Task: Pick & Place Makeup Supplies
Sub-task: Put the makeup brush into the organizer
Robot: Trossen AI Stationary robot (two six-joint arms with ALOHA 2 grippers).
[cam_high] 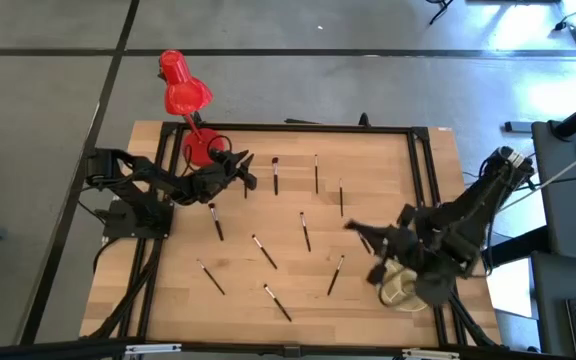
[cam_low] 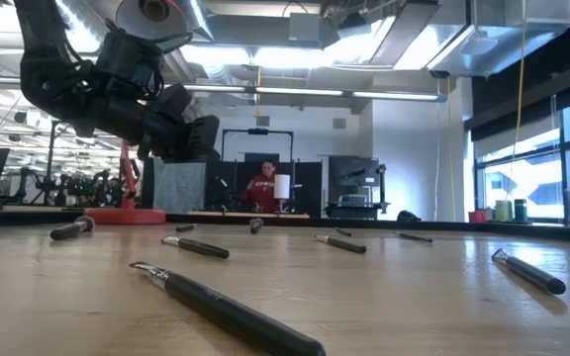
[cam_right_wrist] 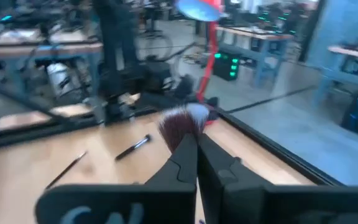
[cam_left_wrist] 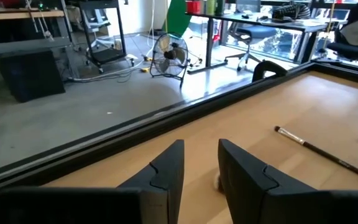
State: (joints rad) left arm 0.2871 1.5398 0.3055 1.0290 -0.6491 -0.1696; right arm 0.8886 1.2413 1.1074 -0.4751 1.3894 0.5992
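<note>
Several thin dark makeup brushes lie flat on the wooden table, among them one [cam_high: 276,175] near my left gripper, one [cam_high: 306,231] in the middle and one [cam_high: 277,302] near the front edge. The low view shows one close up [cam_low: 226,311]. My left gripper [cam_high: 246,172] [cam_left_wrist: 201,165] is open and hovers above the table's far-left part [cam_low: 201,138]. A brush [cam_left_wrist: 319,149] lies ahead of it. My right gripper [cam_high: 353,227] [cam_right_wrist: 196,146] is over the right half of the table, shut on a brush. My right gripper pinches a brush between its two fingers. The fluffy reddish-brown bristle head with pale tips [cam_right_wrist: 182,121] sticks out past the fingertips. The fingers hide the handle. The brush looks lifted clear of the table.
A red desk lamp [cam_high: 183,95] stands at the table's far-left corner with its base [cam_low: 127,215] on the wood. A pale round container [cam_high: 400,288] sits under my right arm at the right edge. A black frame [cam_high: 423,170] rims the table. A person shows far off in the room.
</note>
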